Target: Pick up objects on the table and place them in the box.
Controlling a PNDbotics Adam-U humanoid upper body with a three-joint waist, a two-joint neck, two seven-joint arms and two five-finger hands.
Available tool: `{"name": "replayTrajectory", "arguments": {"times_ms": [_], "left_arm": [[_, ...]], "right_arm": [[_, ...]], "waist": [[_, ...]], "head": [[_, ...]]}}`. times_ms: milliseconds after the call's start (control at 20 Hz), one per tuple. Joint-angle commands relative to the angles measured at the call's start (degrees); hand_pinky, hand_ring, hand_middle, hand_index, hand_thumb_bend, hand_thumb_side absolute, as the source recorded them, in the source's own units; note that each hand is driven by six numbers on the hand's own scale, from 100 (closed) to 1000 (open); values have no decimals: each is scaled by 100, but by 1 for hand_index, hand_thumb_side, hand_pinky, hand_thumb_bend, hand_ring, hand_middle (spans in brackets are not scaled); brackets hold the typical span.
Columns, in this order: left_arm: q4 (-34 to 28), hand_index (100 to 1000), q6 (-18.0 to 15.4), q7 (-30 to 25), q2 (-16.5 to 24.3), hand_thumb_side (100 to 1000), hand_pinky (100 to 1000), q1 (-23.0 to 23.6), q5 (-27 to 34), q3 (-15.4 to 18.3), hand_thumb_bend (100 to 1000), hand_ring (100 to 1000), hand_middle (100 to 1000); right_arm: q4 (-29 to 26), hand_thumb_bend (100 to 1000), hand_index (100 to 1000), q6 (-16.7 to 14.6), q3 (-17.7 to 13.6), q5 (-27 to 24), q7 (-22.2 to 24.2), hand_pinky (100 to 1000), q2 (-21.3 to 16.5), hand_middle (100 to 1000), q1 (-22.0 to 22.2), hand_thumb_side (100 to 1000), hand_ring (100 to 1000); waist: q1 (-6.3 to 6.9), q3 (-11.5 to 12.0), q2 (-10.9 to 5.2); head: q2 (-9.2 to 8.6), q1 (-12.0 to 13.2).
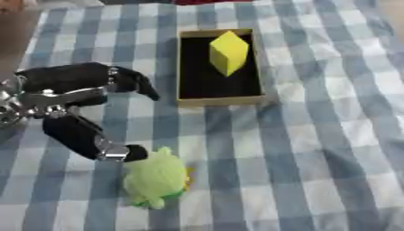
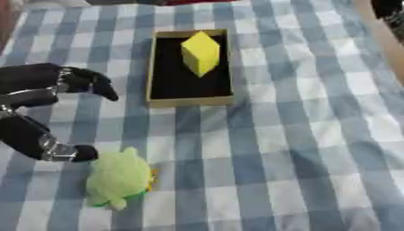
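Observation:
A green plush toy (image 1: 156, 178) lies on the checked cloth near the front, left of centre. My left hand (image 1: 72, 104) reaches in from the left, open, fingers (image 1: 134, 82) spread above and thumb (image 1: 107, 146) low, its tip above the toy's upper left side. Behind, a shallow box (image 1: 218, 100) with a black inside and tan rim holds a yellow block (image 1: 228, 51) standing in its far right part. My right hand is partly in view at the top right corner.
The blue and white checked cloth (image 1: 315, 149) covers the table. Bare table shows at the far left edge (image 1: 12, 40) and at the far right edge (image 2: 387, 40).

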Motion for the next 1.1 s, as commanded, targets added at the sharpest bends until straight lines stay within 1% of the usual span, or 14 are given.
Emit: {"name": "replayTrajectory", "arguments": {"times_ms": [50,200,400,500,650,900,1100], "left_arm": [[-79,900,-152,-117,79,606,927,-31,-180,-11,585,963,819],[-79,899,-313,-238,89,535,928,9,-236,-67,618,963,821],[-79,905,-568,-468,134,525,929,56,-227,-141,631,964,828],[-79,908,-615,-546,146,506,929,71,-241,-142,643,964,830],[-79,910,-572,-602,133,492,926,106,-309,-142,653,962,826],[-79,903,-336,-633,-59,431,920,126,-618,-171,706,954,813],[-79,897,-225,-670,-213,366,914,137,-892,-223,746,947,803]], "right_arm": [[-91,100,777,16,-65,-14,-9,568,-100,696,-37,938,714],[-91,100,777,18,-65,-20,-3,568,-87,696,-27,937,714],[-91,100,777,20,-59,-34,11,567,-66,695,-19,935,712],[-91,100,777,21,-60,-43,17,566,-52,694,-12,934,712],[-91,100,777,25,-67,-53,20,565,-37,695,1,934,712],[-91,100,776,27,-65,-70,34,565,-7,695,12,934,711],[-91,100,776,32,-74,-80,39,564,11,694,26,933,710]], "waist": [[-15,12,-134],[-10,20,-151],[-7,23,-178],[-9,25,-190],[-14,24,-199],[-26,28,-208],[-34,29,-214]], "head": [[29,-24],[29,-51],[29,-98],[29,-116],[29,-128],[29,-133],[29,-132]]}}
